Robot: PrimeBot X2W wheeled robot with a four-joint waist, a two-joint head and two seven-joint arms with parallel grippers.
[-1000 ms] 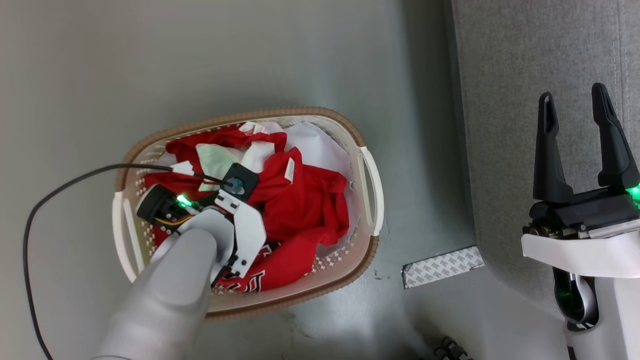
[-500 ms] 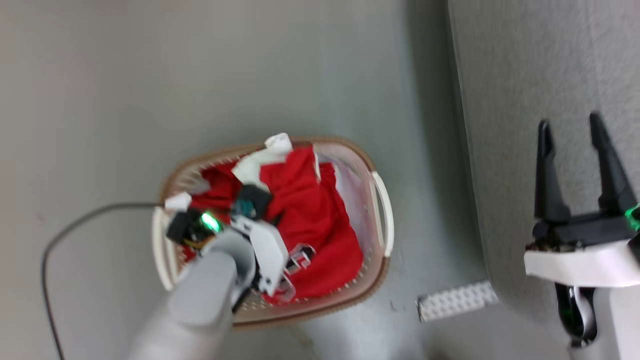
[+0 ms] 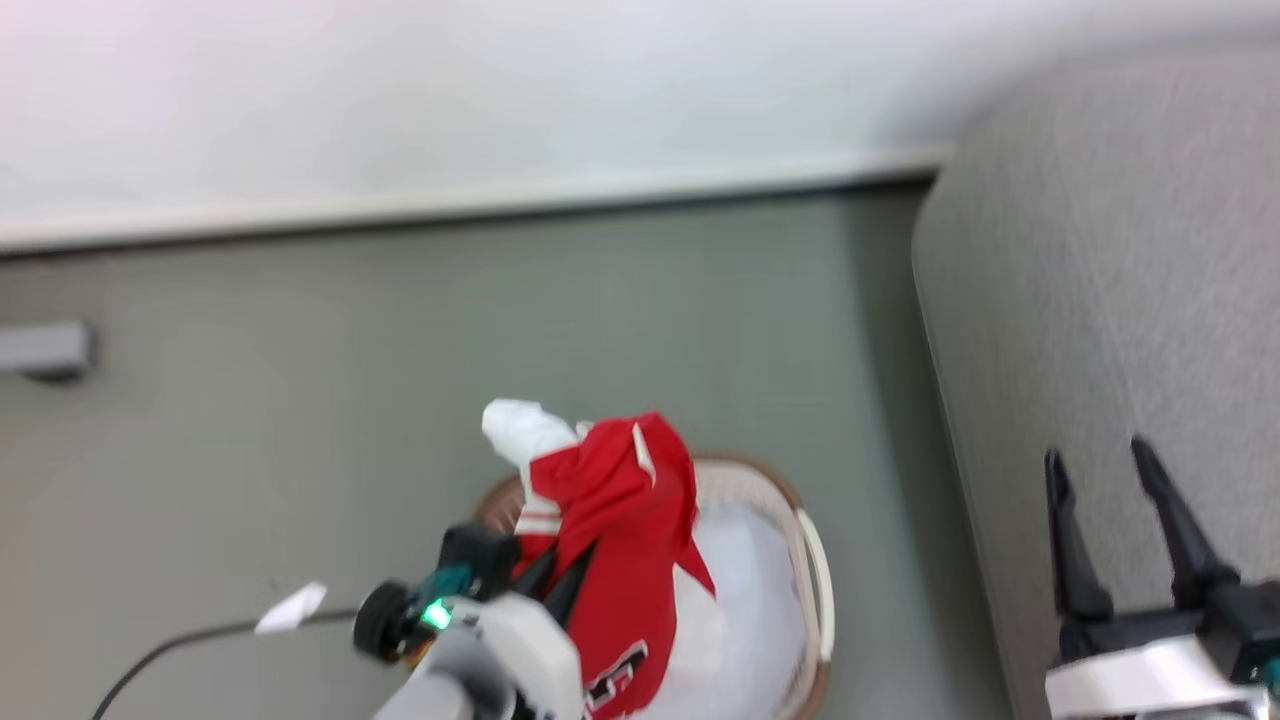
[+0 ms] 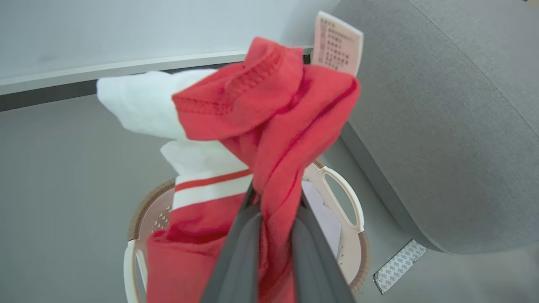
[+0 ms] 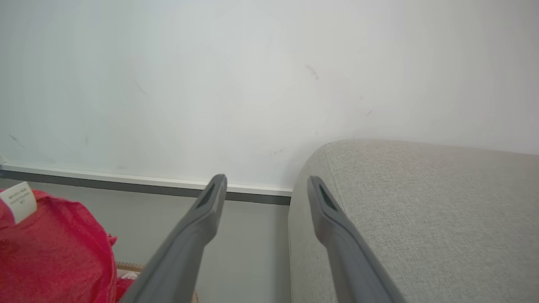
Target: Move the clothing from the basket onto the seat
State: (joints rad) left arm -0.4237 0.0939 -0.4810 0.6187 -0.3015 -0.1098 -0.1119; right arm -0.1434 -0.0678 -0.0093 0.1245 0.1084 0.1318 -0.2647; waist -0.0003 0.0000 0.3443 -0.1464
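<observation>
In the head view, which is blurred, the left gripper [image 3: 566, 578] sits near the bottom edge with its two dark fingers pinched together on the clothing [image 3: 625, 500]. The red garment with white trim hangs from that grip above the basket [image 3: 818, 580]. The basket stands on the grey floor [image 3: 400, 380], just beside the near edge of the seat [image 3: 1100, 280]. Something pale, probably a white cloth [image 3: 755, 590], lies inside the basket. The right gripper [image 3: 1096, 455] is at the lower right over the seat's edge, fingers spread apart and holding nothing. A dark cable [image 3: 180, 650] with a white tag hangs from the left gripper at the lower left.

In the left wrist view, the left gripper [image 4: 276, 198] is clamped on a twisted fold of the clothing [image 4: 273, 105]. A white cuff and a printed label [image 4: 337, 42] stick out above the fingers. The basket [image 4: 353, 210] is below, its handle toward the seat [image 4: 442, 126]. A patterned tape strip [image 4: 400, 266] lies on the floor at the seat's foot.

In the right wrist view, the right gripper [image 5: 266, 185] is wide open and empty, one finger over the rounded edge of the seat [image 5: 421, 202]. The clothing [image 5: 54, 252] shows in the lower left corner, apart from these fingers.
</observation>
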